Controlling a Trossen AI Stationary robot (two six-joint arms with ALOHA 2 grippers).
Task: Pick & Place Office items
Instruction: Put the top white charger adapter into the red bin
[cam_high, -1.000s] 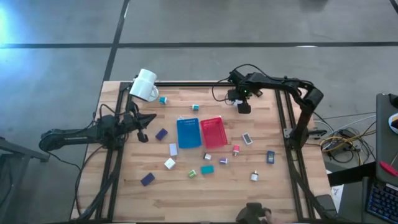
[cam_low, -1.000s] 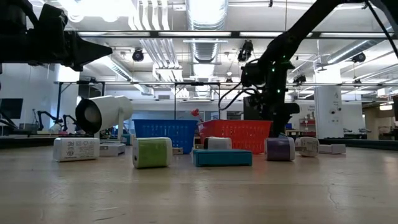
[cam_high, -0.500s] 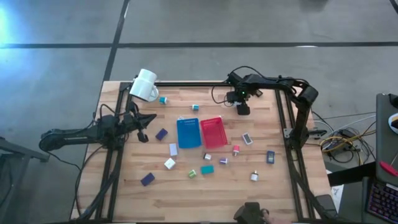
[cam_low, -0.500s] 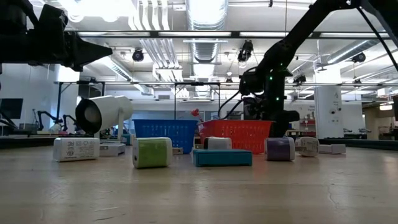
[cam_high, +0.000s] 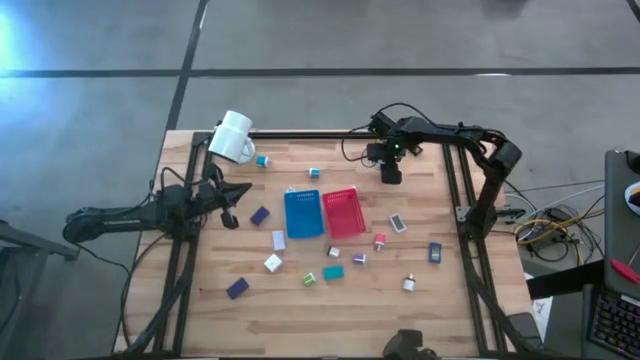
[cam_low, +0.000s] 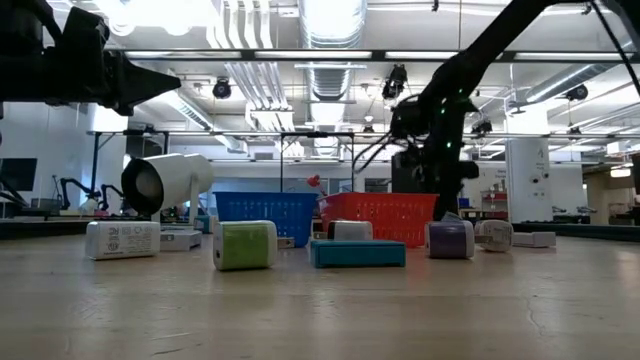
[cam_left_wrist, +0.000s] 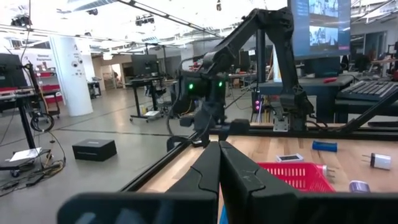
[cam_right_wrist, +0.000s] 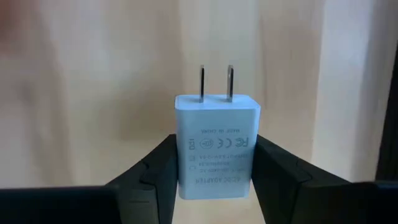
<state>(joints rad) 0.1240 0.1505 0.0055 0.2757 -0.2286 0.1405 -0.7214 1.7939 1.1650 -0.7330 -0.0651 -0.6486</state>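
My right gripper (cam_high: 390, 174) is over the far part of the table, beyond the red tray (cam_high: 344, 212), pointing down and shut on a white plug adapter (cam_right_wrist: 216, 143) with two metal prongs. The low view shows this gripper (cam_low: 440, 170) behind the red tray (cam_low: 380, 215). The other office items lie loose on the wood: teal blocks (cam_high: 262, 160), dark blue ones (cam_high: 260, 214), white ones (cam_high: 273, 263), a green one (cam_high: 310, 279) and a purple one (cam_high: 359, 259). My left gripper (cam_high: 238, 195) waits shut at the table's left side, raised off the wood. My right gripper pinches the white adapter's body by its two side faces (cam_right_wrist: 186, 168), one dark finger (cam_right_wrist: 155, 171) on each side. It comes from above. The prongs (cam_right_wrist: 215, 83) stick out sideways, along the wood. I cannot tell whether the adapter is clear of the table.
A blue tray (cam_high: 303, 213) stands beside the red one at mid-table. A large white mug (cam_high: 233, 137) lies on its side at the far left corner. More small items, among them a dark blue one (cam_high: 435, 252), lie right of the trays. Black frame rails (cam_high: 455, 190) border the table.
My right arm has dipped toward the table at the same spot near the far edge and come up again. My left arm and the loose items have kept still.
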